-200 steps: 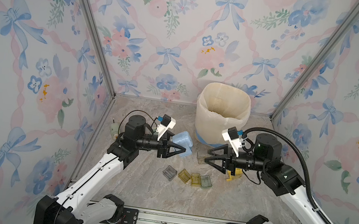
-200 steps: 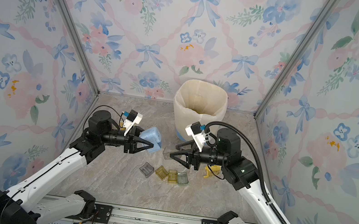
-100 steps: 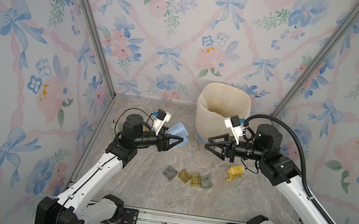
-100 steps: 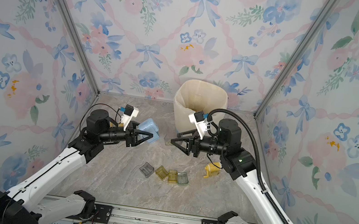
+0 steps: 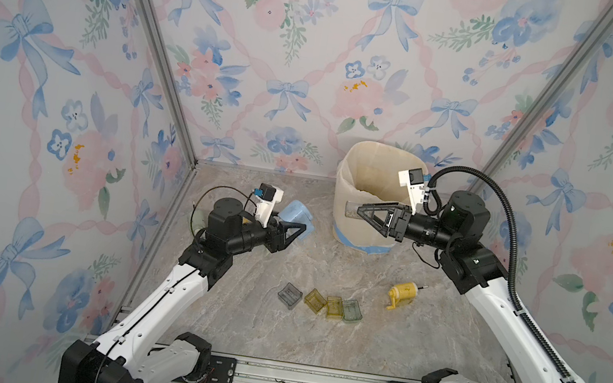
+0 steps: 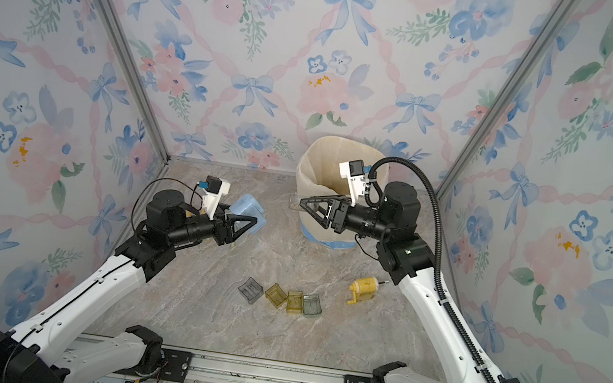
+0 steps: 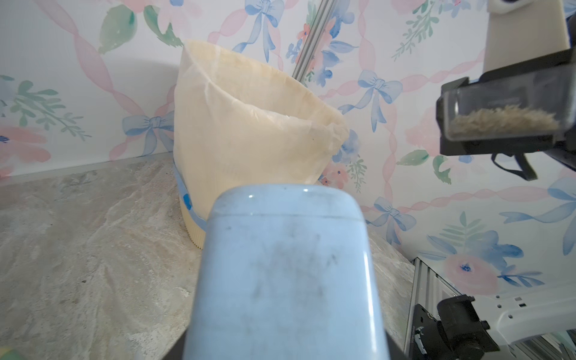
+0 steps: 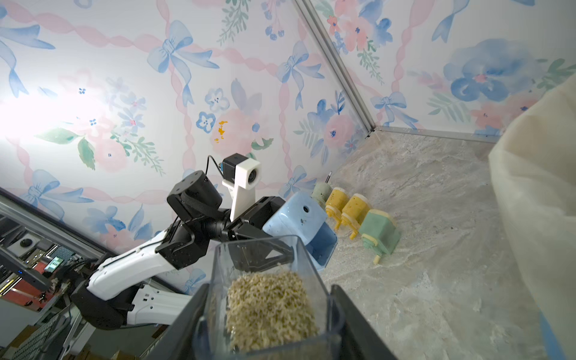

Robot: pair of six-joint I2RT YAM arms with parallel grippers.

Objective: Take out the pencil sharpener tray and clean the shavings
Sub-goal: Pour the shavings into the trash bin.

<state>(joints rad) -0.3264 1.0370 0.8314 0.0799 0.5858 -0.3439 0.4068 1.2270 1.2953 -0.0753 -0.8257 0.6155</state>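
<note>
While the right gripper [image 5: 365, 211] is clamped on the clear tray [image 8: 218, 280], which is loaded with shavings [image 8: 271, 308], I read the tray as roughly level beside the bin [image 5: 347, 182], outside its wall and not over the mouth. The tray's long axis runs out along the fingers [image 8: 355, 330], toward the left arm. The left gripper [image 5: 297, 228] is closed on the blue sharpener body [image 5: 294, 212], well apart. Next move, as I judge it: carry the tray over the rim, then tip

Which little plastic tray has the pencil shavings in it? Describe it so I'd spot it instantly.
Find the tall cream bin at the back of the marble table. Near it the right gripper holds up a clear plastic tray. Unlike the four tinted trays lying on the table, it is packed with tan shavings.
</note>
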